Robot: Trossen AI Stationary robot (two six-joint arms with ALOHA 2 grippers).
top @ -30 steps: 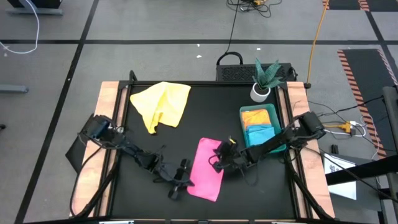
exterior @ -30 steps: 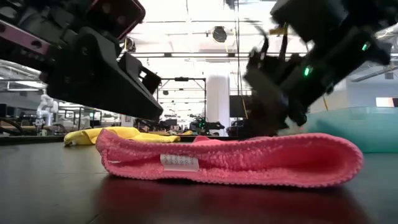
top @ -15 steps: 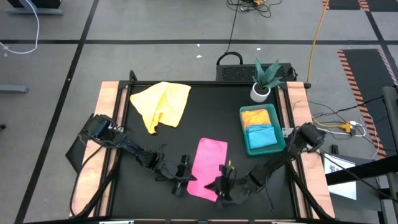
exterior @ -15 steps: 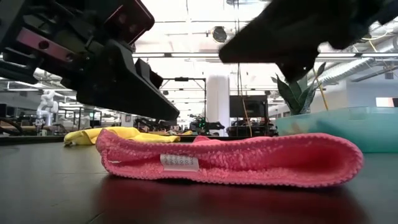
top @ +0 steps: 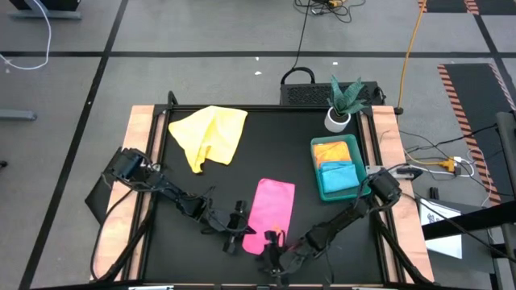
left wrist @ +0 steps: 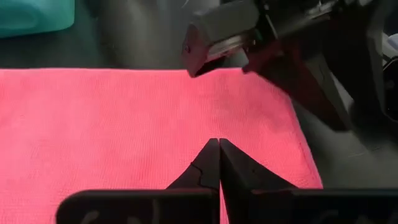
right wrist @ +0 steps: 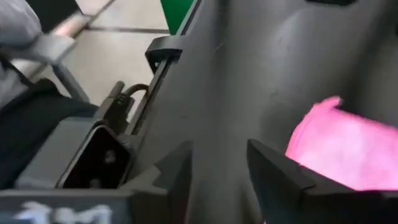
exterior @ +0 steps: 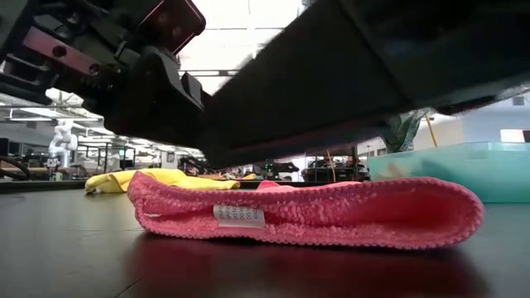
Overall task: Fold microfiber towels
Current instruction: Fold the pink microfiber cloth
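The pink towel (top: pixel 272 211) lies folded into a long strip on the black table (top: pixel 210 185), its label (exterior: pixel 238 216) facing the near edge. My left gripper (top: pixel 239 234) is shut, and its tips (left wrist: pixel 217 144) are over the strip's top near the near end. My right gripper (top: pixel 270 256) stands open just off the strip's near end, and the pink towel (right wrist: pixel 339 149) is beside its fingers, not between them. A yellow towel (top: pixel 211 133) lies crumpled at the far left. An orange-yellow towel (top: pixel 334 151) and a light blue towel (top: pixel 339 174) lie in the green tray (top: pixel 315 169). My left gripper's shut fingertips (left wrist: pixel 211 155) point slanting down from the table's left onto the top face of the pink towel (left wrist: pixel 124 130). Whether they rest on the cloth or hang just above it, I cannot tell. The towel lies flat on the table.
A potted plant (top: pixel 343 101) stands at the far right behind the tray. The right arm (exterior: pixel 373 74) stretches low across the near part of the table above the pink towel. Bare table shows between the yellow towel and the pink one.
My right gripper has left the pink towel's right edge and swung toward the table's near edge and left, turning as it went, and is now off the strip's near end. The pink towel has stayed in place.
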